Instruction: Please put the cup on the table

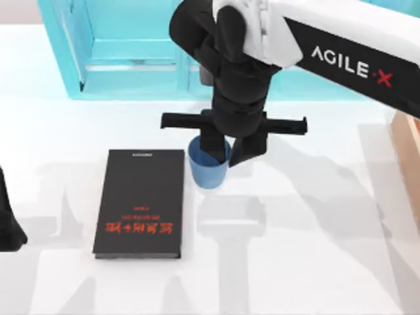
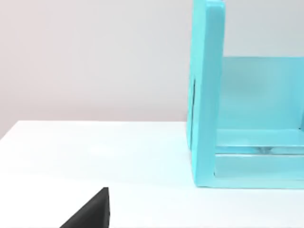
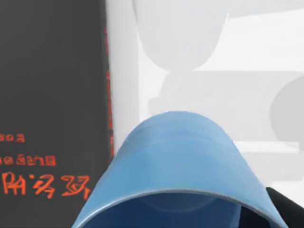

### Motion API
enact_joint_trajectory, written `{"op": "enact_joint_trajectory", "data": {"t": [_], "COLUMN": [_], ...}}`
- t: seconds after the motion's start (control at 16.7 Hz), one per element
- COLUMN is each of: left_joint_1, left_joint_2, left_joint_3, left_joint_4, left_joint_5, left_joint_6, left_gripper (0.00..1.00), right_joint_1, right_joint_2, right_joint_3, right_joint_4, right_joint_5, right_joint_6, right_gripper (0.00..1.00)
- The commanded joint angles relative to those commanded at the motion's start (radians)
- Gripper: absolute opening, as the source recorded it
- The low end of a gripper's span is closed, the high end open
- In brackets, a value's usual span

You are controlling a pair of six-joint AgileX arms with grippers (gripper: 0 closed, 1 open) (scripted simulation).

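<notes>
cup (image 1: 209, 168), pinched at rim, right tool (image 1: 228, 152)

- We see a turquoise shelf unit (image 1: 131, 49) standing at the far edge, its compartments open toward us.
- Behind it in the left wrist view rises a plain pale wall (image 2: 95, 57).
- Soft grey shadows cross the glossy white surface.
</notes>
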Motion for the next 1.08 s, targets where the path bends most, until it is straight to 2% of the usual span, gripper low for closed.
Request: {"op": "enact_joint_trajectory", "data": {"t": [0.18,0.48,1.08], "left_joint_1": [0.0,0.0,0.0], "left_joint_2": [0.0,0.0,0.0], "left_joint_3": [0.0,0.0,0.0], "left_joint_4": [0.0,0.0,0.0], "left_joint_5": [0.0,0.0,0.0], "left_joint_6": [0.0,0.0,0.0], "left_gripper": [1.0,1.0,1.0], "right_joint_1": [0.008,0.009,0.009], "right_joint_2": [0.015,0.018,0.018], "right_joint_3": [-0.073,-0.085,-0.085], "right_joint_4": [0.082,0.093,0.093], "right_joint_5": [-0.001,-0.001,-0.001], "right_joint_6": [0.006,0.007,0.007], "right_gripper": [0.0,0.0,0.75]}}
